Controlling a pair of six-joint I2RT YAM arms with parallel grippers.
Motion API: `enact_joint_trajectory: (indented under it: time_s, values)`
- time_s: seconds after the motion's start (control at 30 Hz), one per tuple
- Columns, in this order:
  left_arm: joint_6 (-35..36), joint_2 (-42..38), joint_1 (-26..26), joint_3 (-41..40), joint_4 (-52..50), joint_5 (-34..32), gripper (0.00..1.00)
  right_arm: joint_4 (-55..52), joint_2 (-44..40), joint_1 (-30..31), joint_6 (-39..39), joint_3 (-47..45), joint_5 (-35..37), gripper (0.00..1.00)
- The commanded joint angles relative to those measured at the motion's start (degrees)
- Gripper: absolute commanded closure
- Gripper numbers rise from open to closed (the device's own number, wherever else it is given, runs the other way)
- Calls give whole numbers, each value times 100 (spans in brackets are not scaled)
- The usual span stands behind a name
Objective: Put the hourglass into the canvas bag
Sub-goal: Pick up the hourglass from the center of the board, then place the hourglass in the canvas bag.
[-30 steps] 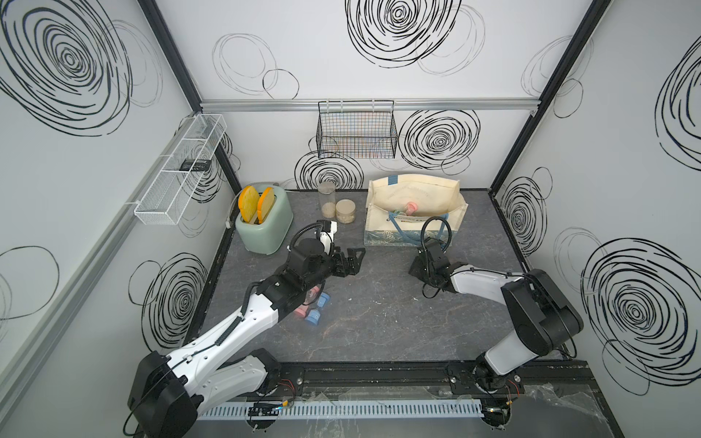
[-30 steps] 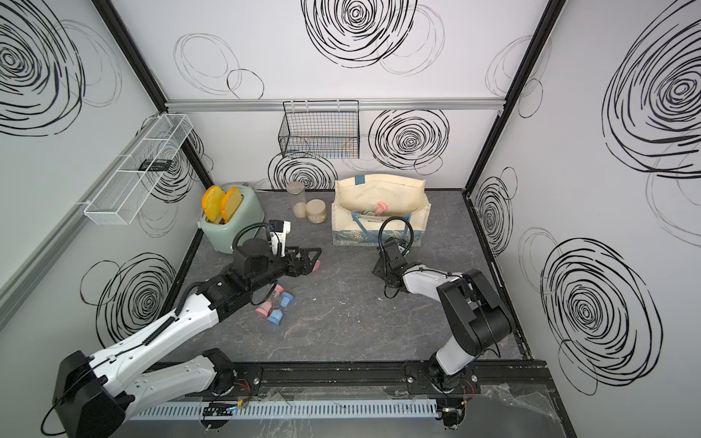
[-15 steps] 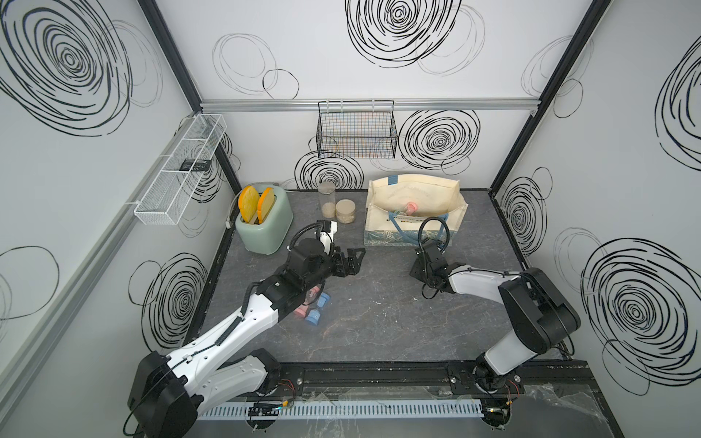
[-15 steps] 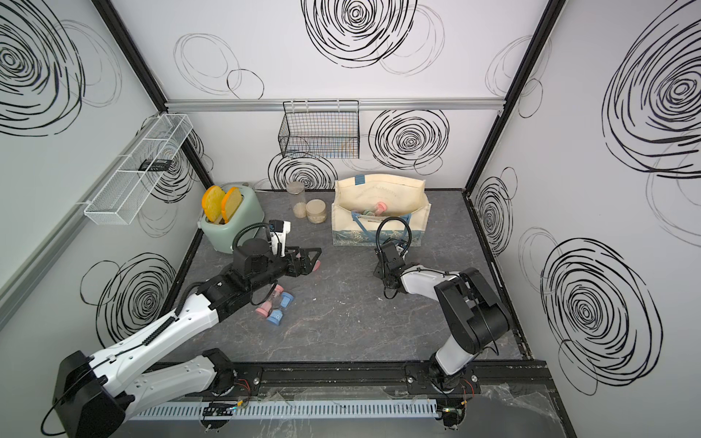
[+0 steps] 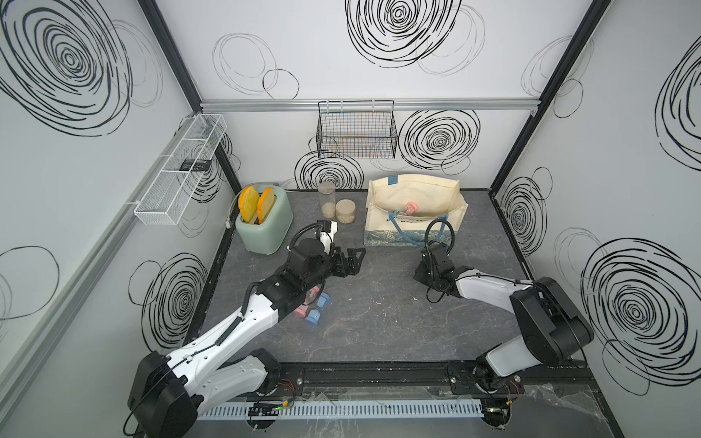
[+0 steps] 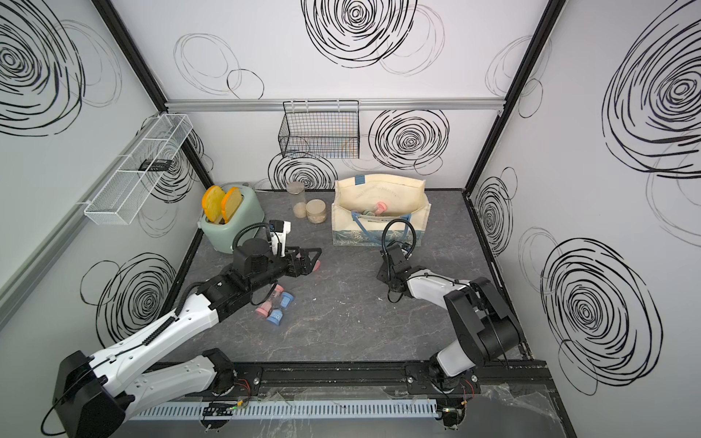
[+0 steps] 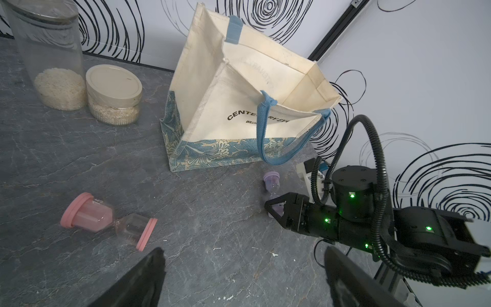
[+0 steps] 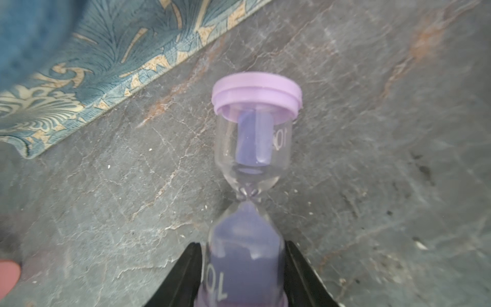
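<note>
The right gripper [image 8: 242, 245] pinches one bulb of the clear glass hourglass with lilac caps and lilac sand [image 8: 255, 127]. It holds it low at the dark grey stone-look tabletop [image 7: 79, 159], right of centre, just on the near side of the cream canvas bag with blue handles [image 7: 207, 114] and outside it. The left gripper [image 7: 243, 253], jaws spread wide, hovers left of centre near a pink-capped hourglass [image 7: 106, 220] lying on its side.

**What escapes me**

My right wrist view cuts the purple hourglass [image 8: 252, 148] off at the bottom edge, lower cap gone, and my right gripper [image 8: 242, 245] shows only its finger ends. In both top views my own wrist hides that hourglass. A blue strap [image 7: 261, 125] covers the middle of the canvas bag [image 7: 212, 106]'s lettering.
</note>
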Motion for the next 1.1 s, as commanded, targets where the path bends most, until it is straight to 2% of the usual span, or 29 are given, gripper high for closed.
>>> enact_joint_trajectory:
  time_s: [0.0,0.2,0.33,0.67,0.83,1.07]
  values:
    - [-108,-67,18,105,160,48,4,-177,-349,-116,-74,-32,-119,66]
    - [-104,-24,-50,200,130,62,4,-365,-1023,-342,-131,-189,-289,69]
    - [-78,-24,-126,255,115,31,4,-739,-1583,-389,-298,-99,-130,70]
    - [144,78,-320,537,69,-82,4,-1453,-2671,-393,-1161,835,144,72]
    - [190,212,-387,735,99,-94,4,-1704,-2268,-407,-1612,1828,-3,72]
    - [247,288,-404,1004,65,-213,4,-1251,-1125,-581,-2284,2988,-594,72]
